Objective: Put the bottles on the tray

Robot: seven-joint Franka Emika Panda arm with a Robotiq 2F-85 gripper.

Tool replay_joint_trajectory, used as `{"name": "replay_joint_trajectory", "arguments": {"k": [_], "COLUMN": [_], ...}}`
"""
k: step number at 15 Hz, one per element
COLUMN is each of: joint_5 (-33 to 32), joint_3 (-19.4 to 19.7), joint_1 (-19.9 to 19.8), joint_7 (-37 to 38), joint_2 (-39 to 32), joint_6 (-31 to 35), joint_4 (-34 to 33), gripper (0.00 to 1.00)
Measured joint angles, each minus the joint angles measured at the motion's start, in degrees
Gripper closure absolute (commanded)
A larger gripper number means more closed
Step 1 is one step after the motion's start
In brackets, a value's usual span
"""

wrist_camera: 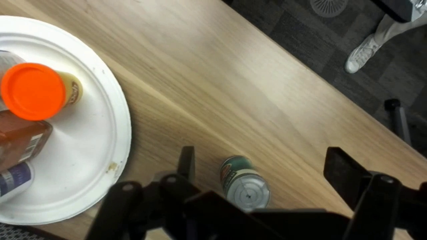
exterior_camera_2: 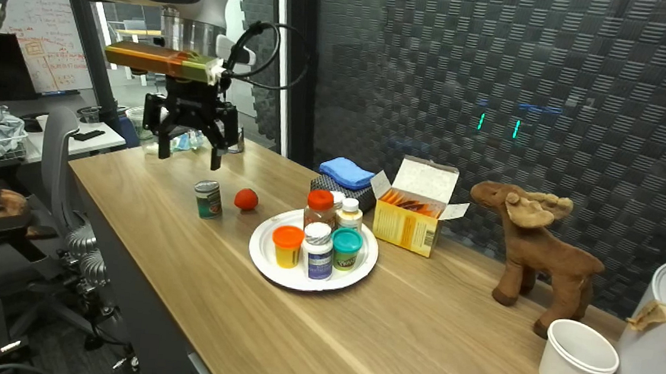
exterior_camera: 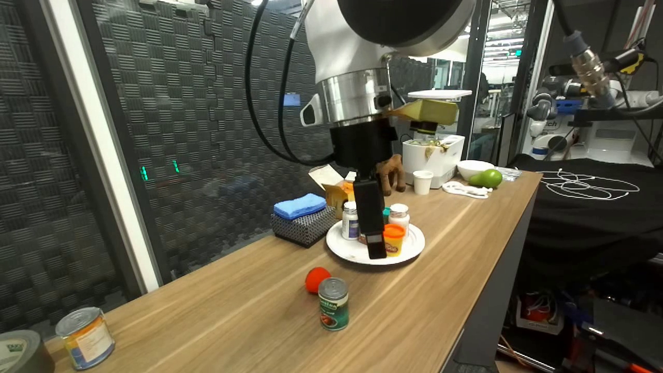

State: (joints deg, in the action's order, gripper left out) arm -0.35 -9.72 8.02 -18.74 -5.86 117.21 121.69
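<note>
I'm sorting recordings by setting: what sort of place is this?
Probably a robotics lab, or an office that houses one. In the background of an exterior view stands what looks like another robot arm; an exterior view also shows a written-on whiteboard.

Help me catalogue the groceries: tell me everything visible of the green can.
The green can is a short cylinder with a ringed grey lid, metallic-looking and seemingly sealed. Its green label shows a cream band, a red picture and lettering too small to read. It stands upright on the table, off the tray, with a gap to the round red item. Only the table touches it.
</note>
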Motion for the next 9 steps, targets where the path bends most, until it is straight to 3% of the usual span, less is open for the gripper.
{"name": "replay_joint_trajectory", "arguments": {"k": [3, 9], "joint_5": [0.07, 0.07], "joint_3": [-0.11, -0.11], "joint_1": [0.08, 0.02], "joint_7": [-2.35, -2.98], "joint_2": [0.00, 0.02], "joint_6": [-7.49, -8.59], "joint_4": [-1.70, -2.28], "gripper": [0.00, 0.00]}}
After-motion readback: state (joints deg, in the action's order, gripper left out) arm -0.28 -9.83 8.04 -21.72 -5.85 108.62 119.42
